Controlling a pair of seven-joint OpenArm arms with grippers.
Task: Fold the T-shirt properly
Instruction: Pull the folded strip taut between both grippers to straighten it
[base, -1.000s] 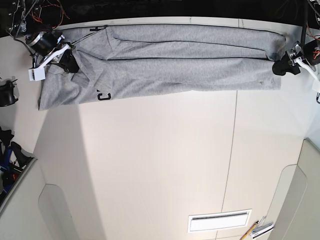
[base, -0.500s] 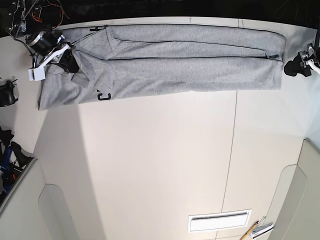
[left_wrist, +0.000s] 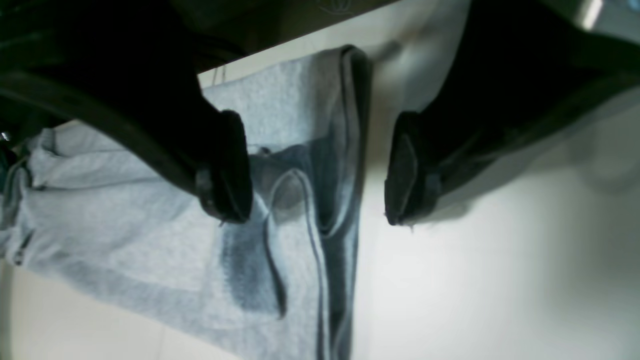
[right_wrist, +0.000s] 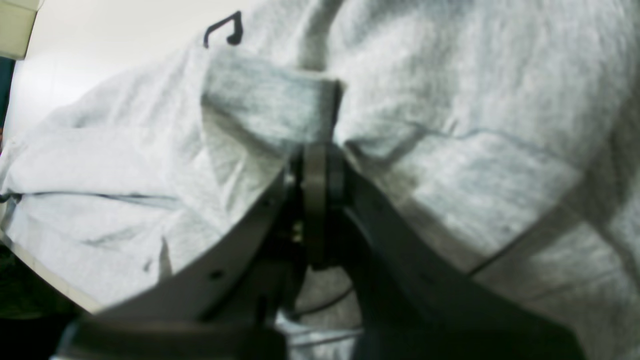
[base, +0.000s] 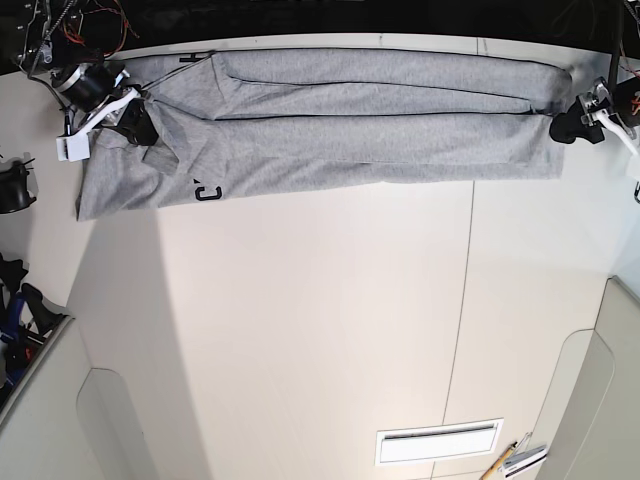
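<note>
Along the far edge of the table (base: 320, 330): the T-shirt (base: 340, 125) lies stretched out as a long grey band running left to right, folded lengthwise into overlapping layers.
T-shirt, left end: the cloth is bunched and widens toward the near side, and a black printed letter (base: 207, 191) shows at the near edge of the band.
T-shirt, right end: a straight hemmed edge stops just short of the table's right side; in the left wrist view the stitched hem (left_wrist: 350, 150) runs between the two dark fingers.
Right gripper (base: 137, 122): it sits at the left end of the base view, on top of the bunched cloth.
Right gripper, jaws: the right wrist view shows them pressed together on a raised fold of grey fabric (right_wrist: 272, 100), which stands up above the fingertips.
Left gripper (base: 566, 128): it sits at the right end of the base view, near the middle of the shirt's hem.
Left gripper, jaws: clearly apart in the left wrist view, one finger (left_wrist: 225, 165) over the grey cloth and the other over bare table just beyond the hem; no cloth is pinched between them.
Table surface: pale cream, with a seam line (base: 462, 290) running near to far.
Near right corner of the table: a white slotted panel (base: 438, 441) and, beside it, small objects too small to identify.
</note>
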